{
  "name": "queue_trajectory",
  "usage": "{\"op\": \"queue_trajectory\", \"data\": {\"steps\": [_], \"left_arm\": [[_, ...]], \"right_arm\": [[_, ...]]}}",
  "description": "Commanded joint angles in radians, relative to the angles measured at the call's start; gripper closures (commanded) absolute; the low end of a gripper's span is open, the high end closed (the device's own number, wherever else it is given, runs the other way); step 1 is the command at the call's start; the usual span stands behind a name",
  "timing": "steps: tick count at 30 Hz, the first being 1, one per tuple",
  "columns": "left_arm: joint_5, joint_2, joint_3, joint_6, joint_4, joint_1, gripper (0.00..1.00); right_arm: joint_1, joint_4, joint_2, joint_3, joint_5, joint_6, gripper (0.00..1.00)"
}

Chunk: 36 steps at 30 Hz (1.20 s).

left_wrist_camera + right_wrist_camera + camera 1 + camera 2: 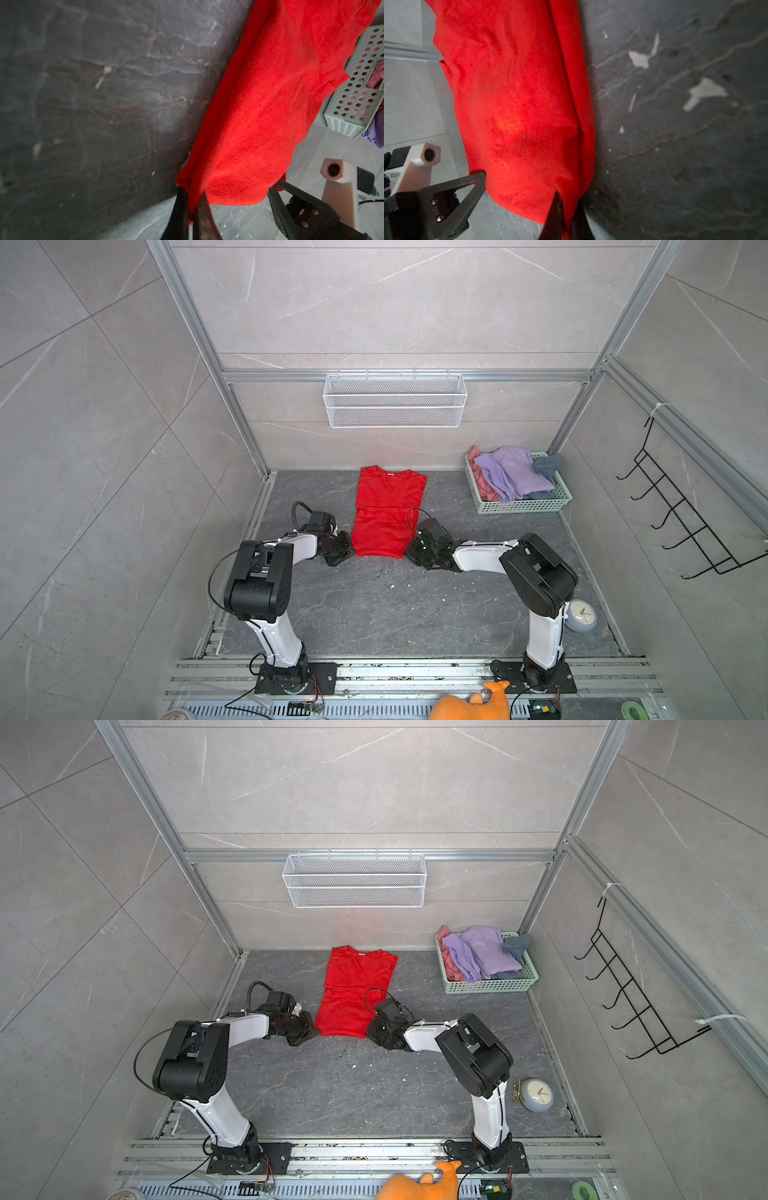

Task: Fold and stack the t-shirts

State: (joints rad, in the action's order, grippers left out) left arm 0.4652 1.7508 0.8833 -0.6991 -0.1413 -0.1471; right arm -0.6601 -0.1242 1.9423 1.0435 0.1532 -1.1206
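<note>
Left fingers [180, 209] are pressed together on one near corner of the hem of the red t-shirt [388, 510], with red cloth caught between their black tips. Right fingers [555, 214] are closed in the same way on the other near corner of that hem. In both top views the two arms reach inward from either side and meet the shirt at its lower edge.

The red t-shirt lies lengthwise on the dark marbled bench [374, 605] as a narrow strip, sleeves folded in, collar toward the back wall and hem toward the arm bases. A crease crosses it about halfway along.

At the far right corner of the bench, well apart from the red shirt, stands a mint green basket [523, 506]. It holds a crumpled lavender t-shirt [515, 472] on top, a dusty pink t-shirt [478, 477] at its left end and a dark grey t-shirt [548, 464] hanging over its far right corner.

A round clock [582, 614] lies near the right arm's base, and an orange plush toy [473, 703] sits at the front edge.
</note>
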Motion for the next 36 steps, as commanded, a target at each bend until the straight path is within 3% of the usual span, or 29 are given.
{"op": "queue_trajectory", "data": {"steps": [1, 5, 11, 15, 18, 22, 27, 31, 36], "left_arm": [[0.01, -0.107, -0.063, 0.034, -0.075, -0.01, 1.0], [0.005, -0.26, -0.183, -0.006, -0.129, -0.047, 1.0], [-0.059, -0.55, -0.34, -0.156, -0.225, -0.215, 1.0], [-0.093, -0.742, -0.327, -0.213, -0.325, -0.259, 1.0], [-0.121, -0.805, -0.233, -0.176, -0.416, -0.26, 1.0], [-0.128, -0.77, -0.101, -0.095, -0.466, -0.259, 1.0], [-0.17, -0.628, 0.038, 0.003, -0.44, -0.247, 1.0], [-0.165, -0.512, 0.123, 0.051, -0.356, -0.189, 1.0], [-0.082, -0.303, 0.256, 0.091, -0.284, -0.1, 1.0]], "right_arm": [[-0.006, 0.127, -0.075, -0.036, -0.009, 0.086, 0.94], [-0.028, 0.203, -0.162, -0.1, 0.034, 0.146, 0.95], [-0.109, 0.295, -0.362, -0.235, 0.049, 0.161, 0.96], [-0.155, 0.375, -0.489, -0.227, 0.031, 0.185, 0.97], [-0.162, 0.415, -0.551, -0.165, 0.032, 0.232, 0.97], [-0.162, 0.435, -0.558, -0.052, 0.014, 0.278, 0.94], [-0.147, 0.424, -0.455, 0.094, -0.029, 0.288, 0.91], [-0.094, 0.333, -0.357, 0.153, 0.017, 0.237, 0.9], [-0.008, 0.301, -0.182, 0.273, 0.094, 0.2, 0.89]]}}
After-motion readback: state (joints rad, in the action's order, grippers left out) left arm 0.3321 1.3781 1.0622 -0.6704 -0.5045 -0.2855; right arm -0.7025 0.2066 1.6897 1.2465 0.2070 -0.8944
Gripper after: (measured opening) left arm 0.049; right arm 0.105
